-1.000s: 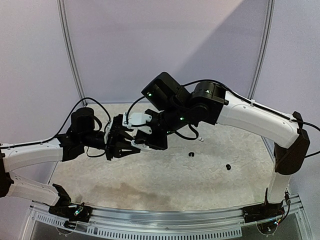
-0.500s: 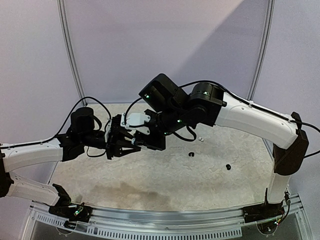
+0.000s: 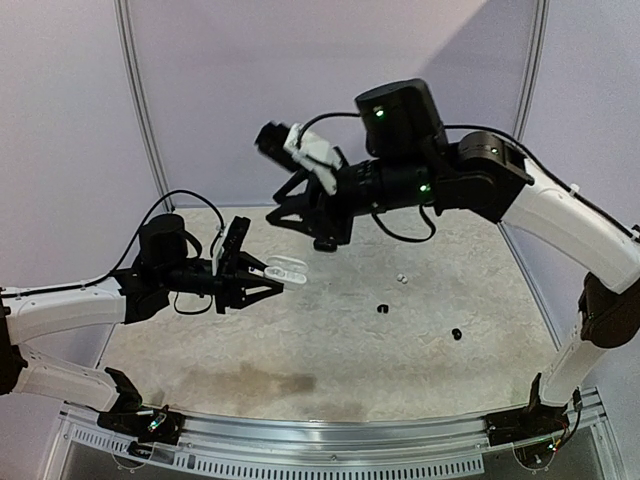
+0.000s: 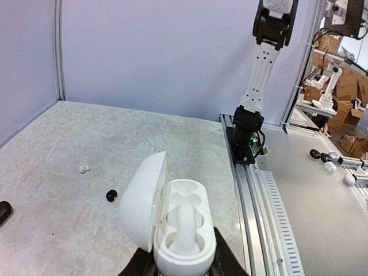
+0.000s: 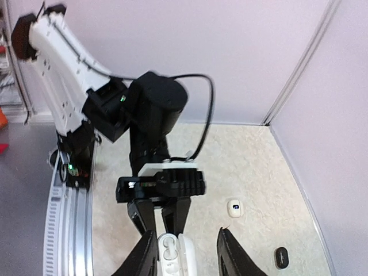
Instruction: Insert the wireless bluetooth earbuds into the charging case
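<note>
On the desk (image 3: pixel 330 355), loose earbuds (image 3: pixel 381 308) lay at three o'clock of the case (image 3: pixel 285 268) the left hand (image 3: pixel 265 283) clamped; right hand (image 5: pixel 187 256) gaped empty.

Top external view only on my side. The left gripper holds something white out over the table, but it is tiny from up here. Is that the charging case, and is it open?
Observer: Yes. The left wrist view shows the charging case clamped in the left gripper, with its lid hinged open to one side.
Operator: Anything inside it?
Observer: A white rounded piece lies along the middle of the tray. I cannot tell whether it is an earbud or moulding.
Operator: Anything on the table that I miss from above?
Observer: Yes. The right wrist view shows a small white oval object and a black one lying on the table.
</note>
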Controlling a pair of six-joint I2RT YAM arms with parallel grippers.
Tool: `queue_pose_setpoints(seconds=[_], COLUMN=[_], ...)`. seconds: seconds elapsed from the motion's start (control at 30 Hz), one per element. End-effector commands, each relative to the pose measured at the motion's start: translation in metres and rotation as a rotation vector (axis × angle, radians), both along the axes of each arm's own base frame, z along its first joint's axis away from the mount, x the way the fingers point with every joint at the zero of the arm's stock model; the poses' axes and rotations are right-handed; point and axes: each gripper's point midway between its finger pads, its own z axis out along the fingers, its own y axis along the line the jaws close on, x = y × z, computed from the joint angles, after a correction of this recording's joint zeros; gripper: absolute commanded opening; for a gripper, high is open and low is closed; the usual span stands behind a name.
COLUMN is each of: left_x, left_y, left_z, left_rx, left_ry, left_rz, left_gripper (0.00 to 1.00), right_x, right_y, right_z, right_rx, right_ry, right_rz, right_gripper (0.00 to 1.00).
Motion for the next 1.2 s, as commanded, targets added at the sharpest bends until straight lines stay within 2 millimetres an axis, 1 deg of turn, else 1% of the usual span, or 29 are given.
queue_pose_setpoints(seconds=[0.0, 0.03, 0.07, 0.1, 0.13, 0.17, 0.2, 0.23, 0.3, 0.33, 0.37, 0.4, 0.43, 0.47, 0.5, 0.57, 0.63, 0.7, 0.8, 0.9, 1.07, 1.17], left_x=[0.008, 0.009, 0.01, 0.012, 0.014, 0.015, 0.016, 0.016, 0.017, 0.017, 0.018, 0.018, 0.017, 0.016, 0.016, 0.015, 0.013, 0.01, 0.001, -0.002, -0.005, -0.007], left_y=[0.004, 0.005, 0.005, 0.006, 0.006, 0.006, 0.007, 0.007, 0.008, 0.009, 0.01, 0.01, 0.011, 0.011, 0.012, 0.013, 0.014, 0.014, 0.013, 0.012, 0.01, 0.008], left_z=[0.001, 0.002, 0.002, 0.002, 0.003, 0.003, 0.003, 0.004, 0.005, 0.004, 0.005, 0.005, 0.005, 0.006, 0.006, 0.007, 0.006, 0.007, 0.007, 0.003, -0.002, -0.005], left_rx=[-0.015, -0.016, -0.016, -0.016, -0.017, -0.017, -0.016, -0.015, -0.01, -0.009, -0.008, -0.008, -0.009, -0.01, -0.011, -0.009, -0.009, -0.016, -0.028, -0.027, -0.021, -0.017], left_ry=[0.036, 0.037, 0.036, 0.036, 0.034, 0.033, 0.031, 0.027, 0.022, 0.019, 0.019, 0.017, 0.007, -0.006, -0.022, -0.058, -0.098, -0.13, -0.16, -0.171, -0.183, -0.206], left_rz=[0.059, 0.066, 0.073, 0.08, 0.087, 0.09, 0.093, 0.093, 0.092, 0.095, 0.099, 0.098, 0.093, 0.086, 0.082, 0.074, 0.049, 0.013, -0.063, -0.104, -0.157, -0.186], left_gripper=[0.0, 0.0, 0.0, 0.0, 0.0, 0.0, 0.0, 0.0, 0.0, 0.0, 0.0, 0.0, 0.0, 0.0, 0.0, 0.0, 0.0, 0.0, 0.0, 0.0, 0.0, 0.0], right_x=[0.055, 0.076, 0.099, 0.121, 0.142, 0.159, 0.177, 0.19, 0.207, 0.214, 0.222, 0.229, 0.234, 0.24, 0.244, 0.253, 0.261, 0.263, 0.265, 0.265, 0.268, 0.267], right_y=[-0.033, -0.046, -0.061, -0.078, -0.1, -0.119, -0.143, -0.157, -0.186, -0.196, -0.206, -0.216, -0.224, -0.231, -0.235, -0.241, -0.249, -0.247, -0.244, -0.246, -0.255, -0.256], right_z=[0.026, 0.018, 0.007, -0.009, -0.033, -0.054, -0.075, -0.1, -0.14, -0.158, -0.18, -0.196, -0.209, -0.227, -0.237, -0.263, -0.278, -0.293, -0.308, -0.321, -0.338, -0.345], right_rx=[0.17, 0.177, 0.169, 0.158, 0.103, 0.059, 0.016, -0.039, -0.126, -0.156, -0.195, -0.224, -0.248, -0.288, -0.306, -0.359, -0.4, -0.422, -0.466, -0.519, -0.555, -0.575], right_ry=[0.173, 0.24, 0.292, 0.364, 0.406, 0.441, 0.484, 0.525, 0.598, 0.633, 0.663, 0.683, 0.696, 0.712, 0.724, 0.742, 0.742, 0.765, 0.748, 0.726, 0.735, 0.735], right_rz=[-0.18, -0.265, -0.357, -0.473, -0.596, -0.706, -0.81, -0.875, -0.976, -1.004, -1.032, -1.06, -1.078, -1.089, -1.09, -1.09, -1.084, -1.028, -0.935, -0.867, -0.819, -0.797], right_gripper=[0.39, 0.4, 0.41, 0.42, 0.43, 0.44, 0.44, 0.44, 0.41, 0.38, 0.37, 0.35, 0.33, 0.33, 0.32, 0.31, 0.31, 0.31, 0.3, 0.3, 0.29, 0.29])
